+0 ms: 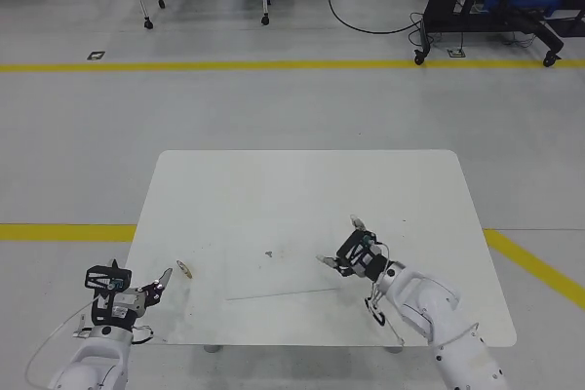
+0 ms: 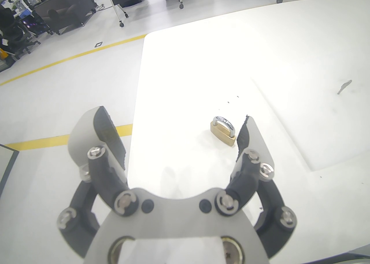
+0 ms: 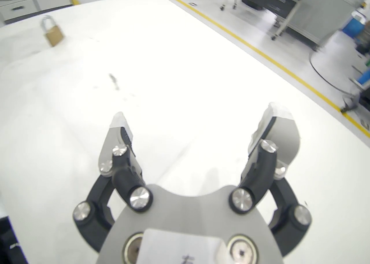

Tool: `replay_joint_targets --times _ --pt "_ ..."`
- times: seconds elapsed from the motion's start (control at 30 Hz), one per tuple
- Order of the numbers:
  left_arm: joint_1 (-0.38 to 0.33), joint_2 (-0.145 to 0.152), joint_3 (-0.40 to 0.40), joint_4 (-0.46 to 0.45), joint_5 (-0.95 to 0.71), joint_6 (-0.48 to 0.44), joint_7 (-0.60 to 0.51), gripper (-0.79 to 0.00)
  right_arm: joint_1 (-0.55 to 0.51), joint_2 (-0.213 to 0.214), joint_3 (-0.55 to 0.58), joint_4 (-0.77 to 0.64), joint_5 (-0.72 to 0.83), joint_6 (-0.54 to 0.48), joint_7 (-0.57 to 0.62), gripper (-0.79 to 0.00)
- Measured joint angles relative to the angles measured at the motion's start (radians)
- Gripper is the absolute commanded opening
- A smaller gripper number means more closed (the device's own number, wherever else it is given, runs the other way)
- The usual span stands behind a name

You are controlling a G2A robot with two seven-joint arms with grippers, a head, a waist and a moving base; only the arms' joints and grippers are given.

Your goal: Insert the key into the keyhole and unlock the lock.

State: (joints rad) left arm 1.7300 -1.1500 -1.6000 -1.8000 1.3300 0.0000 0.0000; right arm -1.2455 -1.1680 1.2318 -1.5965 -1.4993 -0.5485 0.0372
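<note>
Padlock (image 2: 222,132) lies near the table's (image 1: 302,185) left edge, just ahead of the left gripper (image 2: 173,116), fingers spread wide, empty. The key (image 3: 114,80) sits mid-table, before the right gripper (image 3: 196,112), likewise wide and empty. Best pinch the key by its head, blade left free.
</note>
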Motion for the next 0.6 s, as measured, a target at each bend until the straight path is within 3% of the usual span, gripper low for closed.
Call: replay_joint_targets --times 0.17,0.33,0.37,0.5,0.6 --pt "0.0 0.0 0.0 0.0 0.0 0.0 0.0 0.0 0.147 -0.02 -0.125 0.111 -0.022 -0.154 0.027 0.0" --pt "0.0 0.0 0.0 0.0 0.0 0.0 0.0 0.0 0.291 -0.063 -0.268 0.239 -0.007 -0.147 0.102 -0.015" --pt "0.0 0.0 0.0 0.0 0.0 0.0 0.0 0.0 0.323 -0.074 -0.299 0.272 0.001 -0.145 0.119 -0.108" --pt "0.0 0.0 0.0 0.0 0.0 0.0 0.0 0.0 0.412 -0.109 -0.378 0.372 0.039 -0.147 0.162 -0.262" --pt "0.0 0.0 0.0 0.0 0.0 0.0 0.0 0.0 0.465 -0.135 -0.429 0.438 0.064 -0.147 0.182 -0.311"
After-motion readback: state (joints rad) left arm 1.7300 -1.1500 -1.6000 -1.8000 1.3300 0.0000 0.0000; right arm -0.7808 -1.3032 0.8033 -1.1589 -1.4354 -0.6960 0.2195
